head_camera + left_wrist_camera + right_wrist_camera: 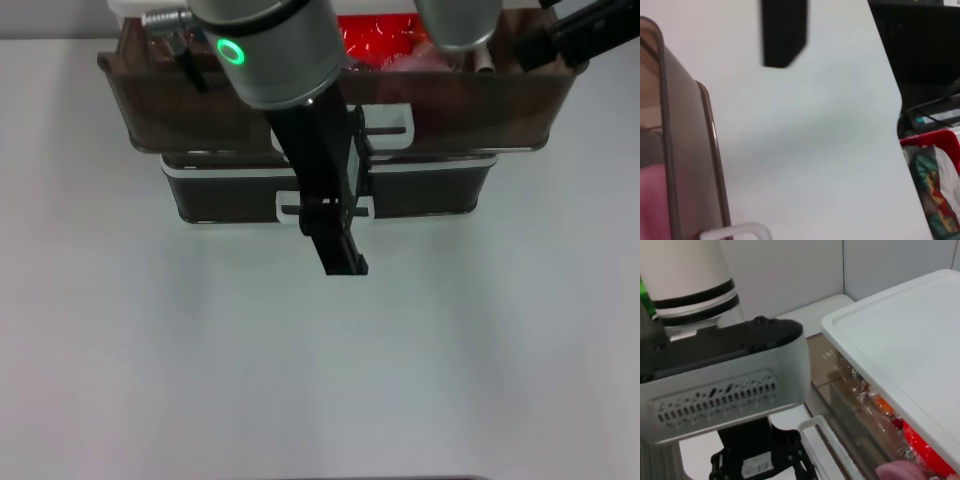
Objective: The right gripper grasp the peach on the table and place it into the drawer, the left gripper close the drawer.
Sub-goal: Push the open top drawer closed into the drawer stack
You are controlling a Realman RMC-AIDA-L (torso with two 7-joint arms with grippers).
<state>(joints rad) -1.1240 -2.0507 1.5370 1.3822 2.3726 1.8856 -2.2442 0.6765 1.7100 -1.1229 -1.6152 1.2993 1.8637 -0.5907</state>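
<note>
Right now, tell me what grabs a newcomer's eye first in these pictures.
The left gripper, a long black jaw on a silver arm with a green lit ring, hangs down mid-scene in front of the stacked drawers. Behind it the smoky-brown drawer stands pulled out, with the pink peach showing inside it toward the right. The right gripper sits at the far right corner, above the drawer's end.
</note>
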